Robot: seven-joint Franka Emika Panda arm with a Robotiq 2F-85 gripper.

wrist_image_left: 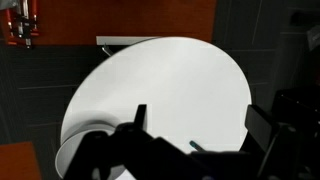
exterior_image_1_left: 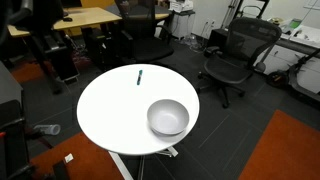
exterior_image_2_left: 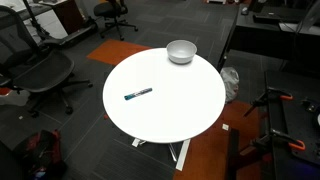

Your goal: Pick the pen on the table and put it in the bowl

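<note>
The pen (exterior_image_1_left: 140, 76) is a thin dark stick lying flat on the round white table (exterior_image_1_left: 100, 110), near its far edge. In an exterior view the pen (exterior_image_2_left: 138, 95) lies left of the table's middle (exterior_image_2_left: 175, 115). The light grey-white bowl (exterior_image_1_left: 168, 117) stands upright and empty near the table's edge, well apart from the pen; it also shows in an exterior view (exterior_image_2_left: 181, 51). In the wrist view my gripper (wrist_image_left: 198, 112) is open and empty above the table (wrist_image_left: 170, 75). One teal-dark end of the pen (wrist_image_left: 195, 146) shows just below the gap between the fingers. The arm reaches into both exterior views.
Black office chairs (exterior_image_1_left: 236, 55) (exterior_image_2_left: 40, 70) stand around the table. Tan wooden desks (exterior_image_1_left: 85, 18) are at the back. Orange carpet patches (exterior_image_1_left: 285, 150) (exterior_image_2_left: 115, 50) lie on the dark floor. A tripod stand (exterior_image_2_left: 275, 105) is in the background.
</note>
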